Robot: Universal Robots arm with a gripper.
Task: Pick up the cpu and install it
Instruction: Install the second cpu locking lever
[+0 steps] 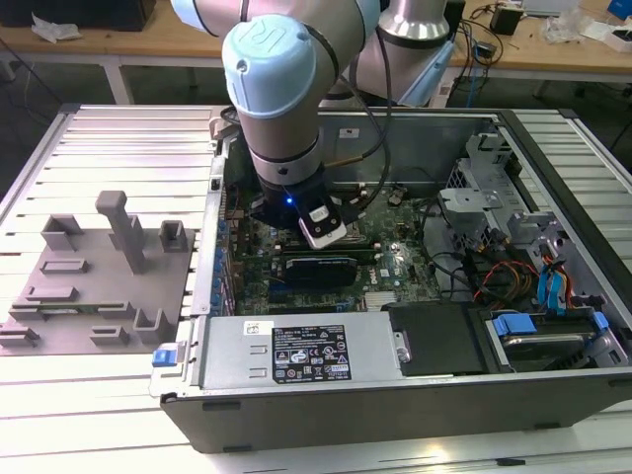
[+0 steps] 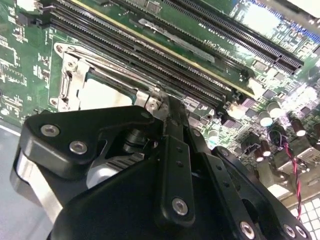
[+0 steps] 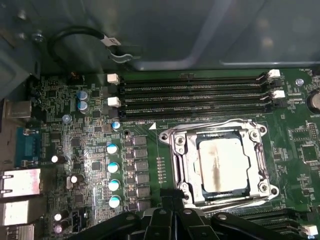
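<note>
Inside socket frame (image 3: pixel 220 167), cpu (image 3: pixel 220 165), end effector (image 3: pixel 172 220) fingertips in view

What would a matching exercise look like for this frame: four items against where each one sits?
Items:
1. cpu
2. gripper
3. grey fixture
4. memory slots

Places:
A. on the slatted table, at the exterior view's left of the computer case
B. inside the metal socket frame on the motherboard
C. long rows running alongside the socket
D. hovering over the motherboard close to the socket

Pairs: 1-B, 2-D, 3-A, 4-C
</note>
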